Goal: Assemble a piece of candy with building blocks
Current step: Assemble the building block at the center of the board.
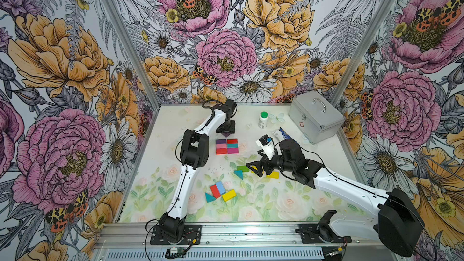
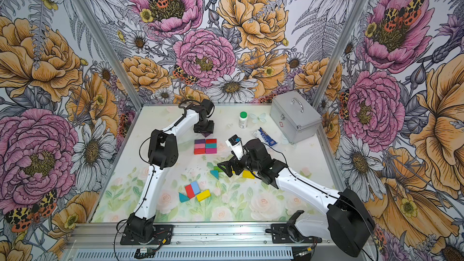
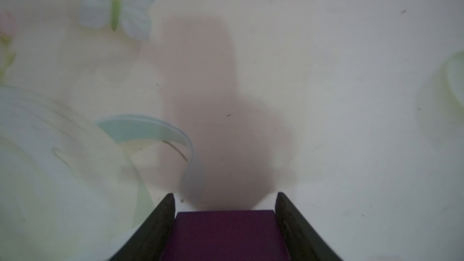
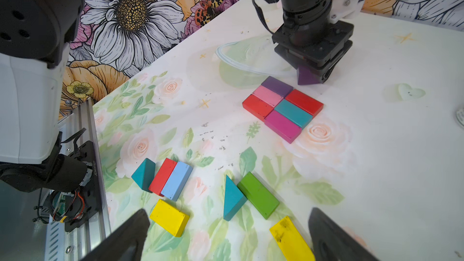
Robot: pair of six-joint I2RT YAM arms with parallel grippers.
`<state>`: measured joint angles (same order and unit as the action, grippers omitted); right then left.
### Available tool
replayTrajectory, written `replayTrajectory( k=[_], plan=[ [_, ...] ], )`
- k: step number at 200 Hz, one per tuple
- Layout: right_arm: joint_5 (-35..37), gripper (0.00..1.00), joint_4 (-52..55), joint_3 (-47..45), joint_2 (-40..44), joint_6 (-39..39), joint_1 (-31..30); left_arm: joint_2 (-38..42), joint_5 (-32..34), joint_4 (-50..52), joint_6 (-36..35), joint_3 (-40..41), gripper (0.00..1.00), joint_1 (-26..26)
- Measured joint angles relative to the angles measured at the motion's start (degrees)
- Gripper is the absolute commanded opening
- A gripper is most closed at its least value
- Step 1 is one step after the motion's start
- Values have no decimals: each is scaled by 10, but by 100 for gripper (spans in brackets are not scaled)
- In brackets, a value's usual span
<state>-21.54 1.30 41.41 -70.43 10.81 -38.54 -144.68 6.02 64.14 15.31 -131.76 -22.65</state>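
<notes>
- The desk [image 1: 331, 151], printed with pale roses and leaves, carries every block.
- A slab [image 4: 282, 109] of six flat rectangles lies mid-desk with its edges flush, in two columns. One column is purple, pink and red, and its neighbour is red, teal and magenta.
- The right pincer [image 1: 254, 169] hangs spread wide and holds nothing, low over a loose group nearer the front than the slab.
- In the right wrist view a green block [image 4: 258, 195] and a teal triangle [image 4: 233, 199] touch each other ahead of that pincer. A scuffed yellow block [image 4: 291, 242] lies just beside one finger [image 4: 326, 234].
- A second group lies toward the left arm's base. A second teal triangle [image 1: 209, 197], a red block [image 1: 215, 190] and a light-blue block [image 1: 220, 187] sit side by side, touching. A yellow block [image 1: 229, 195] lies just beside them.
- The left pincer [image 3: 225, 197] points down at the slab's far edge, pinching a purple triangle [image 3: 226, 234].
- The purple triangle is dark, matte and sharp-cornered. It sits just beside the slab's purple rectangle, with its lower end at the desk surface. Whether it rests there cannot be told.
</notes>
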Motion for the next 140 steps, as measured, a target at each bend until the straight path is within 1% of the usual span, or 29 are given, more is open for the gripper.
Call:
replayTrajectory(
  k=[140],
  plan=[
    [-2,100,2,-8,19,0,8,3,0,1,0,4,63,0]
  ],
)
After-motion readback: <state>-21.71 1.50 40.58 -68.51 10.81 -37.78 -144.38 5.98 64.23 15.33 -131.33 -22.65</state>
